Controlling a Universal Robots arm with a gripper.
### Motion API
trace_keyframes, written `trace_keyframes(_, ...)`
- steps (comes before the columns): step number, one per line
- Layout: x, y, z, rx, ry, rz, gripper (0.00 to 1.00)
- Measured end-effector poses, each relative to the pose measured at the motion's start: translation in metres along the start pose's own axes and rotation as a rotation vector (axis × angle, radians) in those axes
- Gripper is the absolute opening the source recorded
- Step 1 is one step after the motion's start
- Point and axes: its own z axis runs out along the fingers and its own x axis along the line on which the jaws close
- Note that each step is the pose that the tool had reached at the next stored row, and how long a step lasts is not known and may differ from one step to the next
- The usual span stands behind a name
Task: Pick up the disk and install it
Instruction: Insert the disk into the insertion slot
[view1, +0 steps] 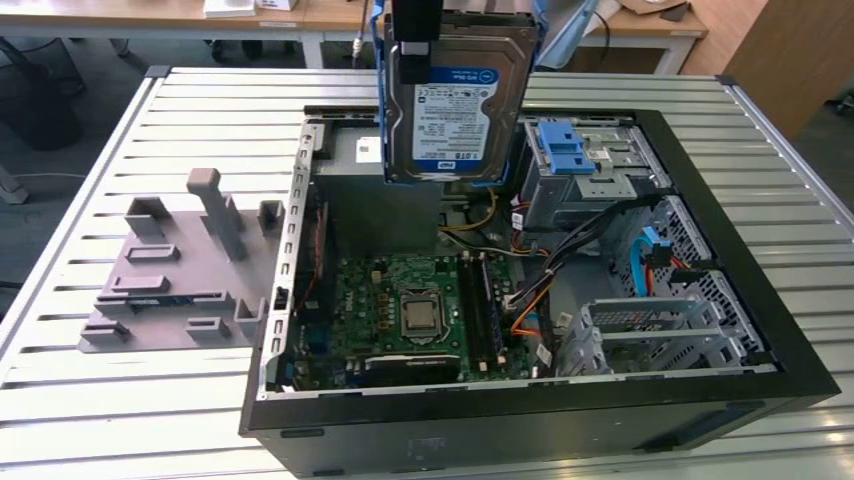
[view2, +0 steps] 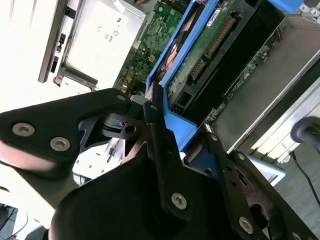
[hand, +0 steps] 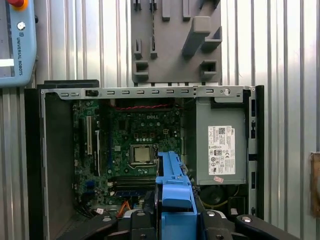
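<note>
A: So, where's the disk (view1: 461, 100)?

B: Hanging upright in the air above the open case (view1: 747, 260), touching nothing I can see. The gripper (view2: 172, 120) is clamped on its blue bracket (hand: 174, 197), 1 finger on each side.

A: How should this carry be done well?

B: My judgement: keep the grip firm, hold the bracket square to the cage (view1: 581, 165), and stay clear of the cables (view1: 534, 290) beside it.

A: What can't you make out?

B: The exterior view's top edge cuts the gripper off, and the second wrist view hides the far finger's contact behind the bracket.
</note>
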Motion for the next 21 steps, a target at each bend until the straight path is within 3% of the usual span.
trace_keyframes(6, 0.0082, -0.0004, 0.0, -0.0004, 0.0001, 0.0, 0.36)
trace_keyframes(16, 0.0302, -0.0013, -0.0002, -0.0005, 0.0002, 0.0, 0.36)
trace_keyframes(21, 0.0334, -0.0024, -0.0001, -0.0005, 0.0008, 0.0, 0.36)
